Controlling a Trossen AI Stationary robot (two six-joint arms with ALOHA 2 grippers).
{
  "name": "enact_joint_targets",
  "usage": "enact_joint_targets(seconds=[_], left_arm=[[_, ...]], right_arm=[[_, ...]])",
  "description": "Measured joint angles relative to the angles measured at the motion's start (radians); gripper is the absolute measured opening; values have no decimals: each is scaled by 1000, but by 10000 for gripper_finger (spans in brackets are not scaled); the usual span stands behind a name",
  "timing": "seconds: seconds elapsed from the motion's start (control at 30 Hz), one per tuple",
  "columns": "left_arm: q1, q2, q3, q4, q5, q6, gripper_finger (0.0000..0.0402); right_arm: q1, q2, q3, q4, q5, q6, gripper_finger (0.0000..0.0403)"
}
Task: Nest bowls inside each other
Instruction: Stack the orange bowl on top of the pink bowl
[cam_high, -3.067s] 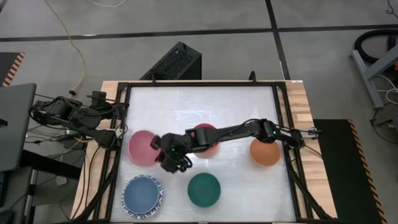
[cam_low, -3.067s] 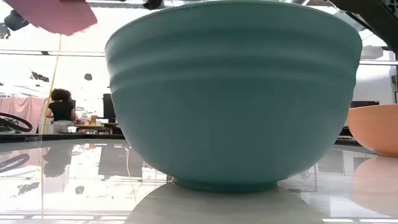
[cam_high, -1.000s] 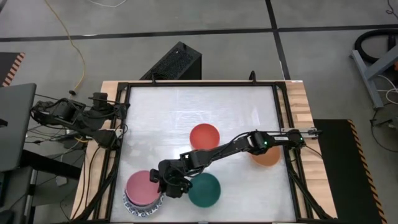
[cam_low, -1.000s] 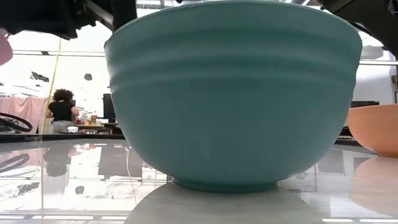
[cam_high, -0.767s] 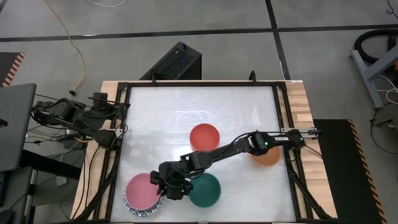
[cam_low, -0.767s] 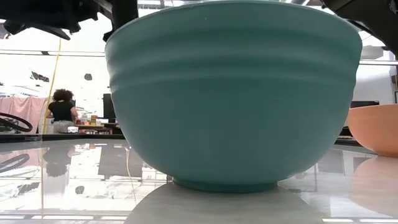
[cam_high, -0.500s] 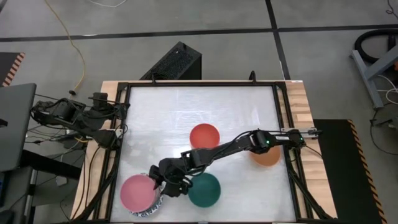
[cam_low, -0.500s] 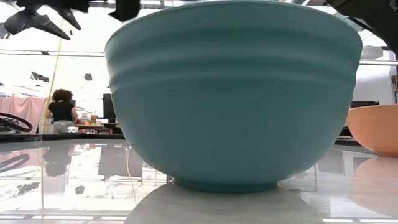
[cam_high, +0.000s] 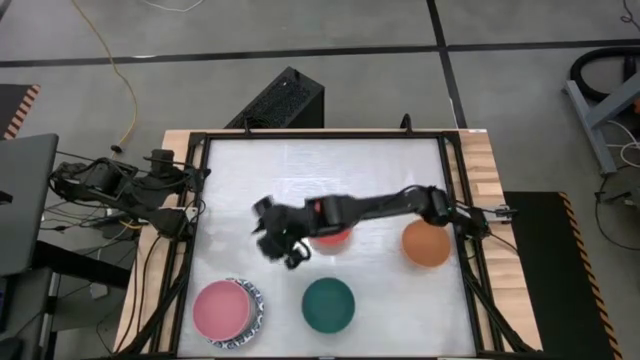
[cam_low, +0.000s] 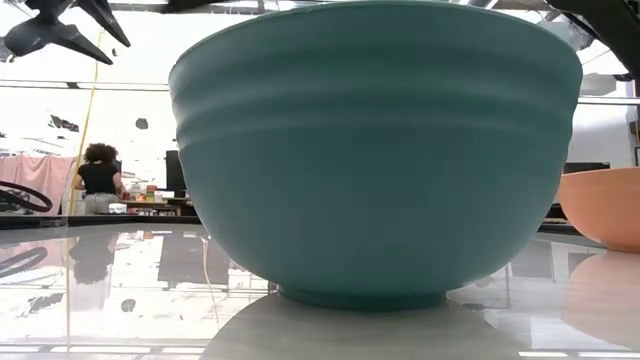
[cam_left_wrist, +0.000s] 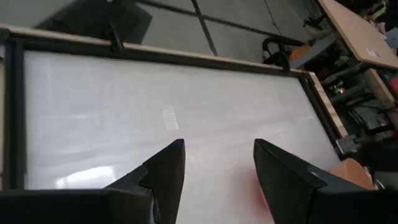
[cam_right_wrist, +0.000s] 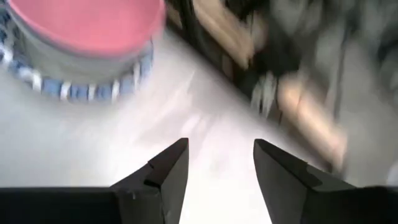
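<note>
The pink bowl (cam_high: 222, 310) sits inside the blue-rimmed bowl (cam_high: 255, 297), the right tool (cam_high: 272, 238) is wide and empty, and red (cam_high: 335, 238), orange (cam_high: 426, 244) and green (cam_high: 328, 304) bowls wait.

White glossy table (cam_high: 330, 170) with a black frame and wooden edges. On it, near the front left corner, a blue-rimmed bowl (cam_high: 252, 300) holding a pink bowl (cam_high: 222, 309). Just beside, to the right, a dark green bowl (cam_high: 329, 304). Farther back near the middle, a red bowl (cam_high: 332, 237), partly hidden. Near the right edge, an orange bowl (cam_high: 426, 244). All well apart from each other.
</note>
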Motion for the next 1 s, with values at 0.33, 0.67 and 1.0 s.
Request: enact_joint_targets(seconds=[0.33,0.67,1.0], left_arm=[[0,33,0,17,63,65,180],[0,34,0,17,74,93,180],[0,34,0,17,100,118,180]], right_arm=[[-134,-15,-3,-640,82,663,198],[-83,13,-96,-728,59,808,198],[-8,-68,-202,-698,61,828,198]])
